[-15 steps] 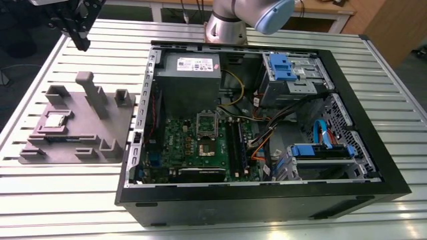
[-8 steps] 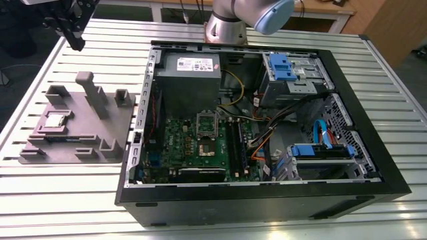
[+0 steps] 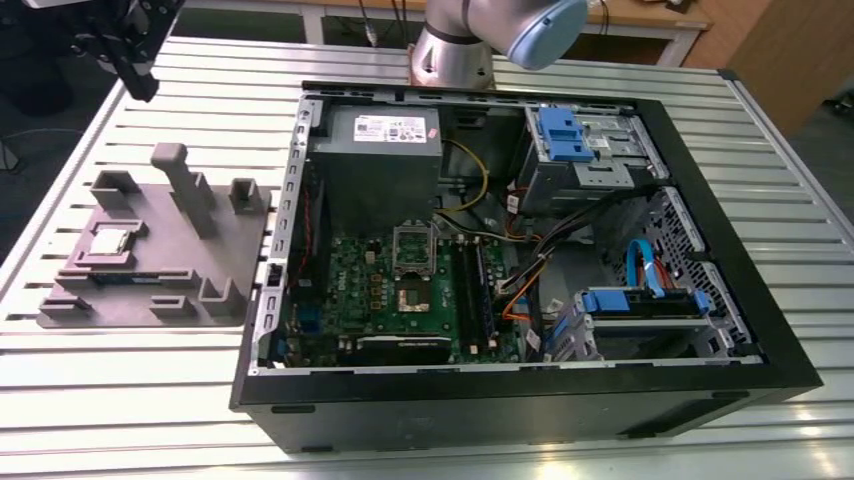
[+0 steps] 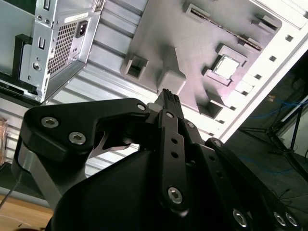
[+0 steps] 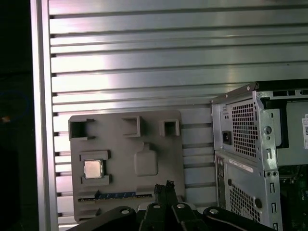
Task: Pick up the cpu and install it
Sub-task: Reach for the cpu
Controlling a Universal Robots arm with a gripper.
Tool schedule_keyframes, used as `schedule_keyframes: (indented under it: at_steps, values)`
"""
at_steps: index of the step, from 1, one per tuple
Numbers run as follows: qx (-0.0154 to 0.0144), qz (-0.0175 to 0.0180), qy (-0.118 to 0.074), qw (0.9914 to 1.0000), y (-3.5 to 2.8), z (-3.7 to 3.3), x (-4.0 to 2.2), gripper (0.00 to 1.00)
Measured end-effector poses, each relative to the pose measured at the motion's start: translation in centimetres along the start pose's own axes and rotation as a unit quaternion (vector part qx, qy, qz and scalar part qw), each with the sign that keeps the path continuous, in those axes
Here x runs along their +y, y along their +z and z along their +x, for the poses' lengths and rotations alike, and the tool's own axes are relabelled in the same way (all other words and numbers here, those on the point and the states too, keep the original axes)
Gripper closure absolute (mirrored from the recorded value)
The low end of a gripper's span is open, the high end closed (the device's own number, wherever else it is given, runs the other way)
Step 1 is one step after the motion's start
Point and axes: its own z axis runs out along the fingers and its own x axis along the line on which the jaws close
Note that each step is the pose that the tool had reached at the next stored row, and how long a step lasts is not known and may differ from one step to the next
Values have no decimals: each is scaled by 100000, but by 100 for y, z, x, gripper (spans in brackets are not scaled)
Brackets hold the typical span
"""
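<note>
Fingers (image 4: 169, 108) of the gripper (image 4: 167, 95) are being held pressed together, empty, clear of the grey fixture plate (image 3: 230, 262); the cpu (image 3: 110, 241) is being cradled in its square recess, beside the computer case (image 3: 534, 405).

I count one chip (image 3: 110, 241), one grey tray (image 3: 227, 262), one open computer case (image 3: 534, 410), one power supply box (image 3: 380, 170), one counter (image 3: 134, 385) and my one end effector (image 5: 163, 186).
</note>
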Motion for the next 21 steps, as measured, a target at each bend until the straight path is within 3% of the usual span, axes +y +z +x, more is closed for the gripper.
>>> schedule_keyframes:
  at_steps: [21]
  values:
    - [2, -3, -7, 100000, -7, 248, -19, 90]
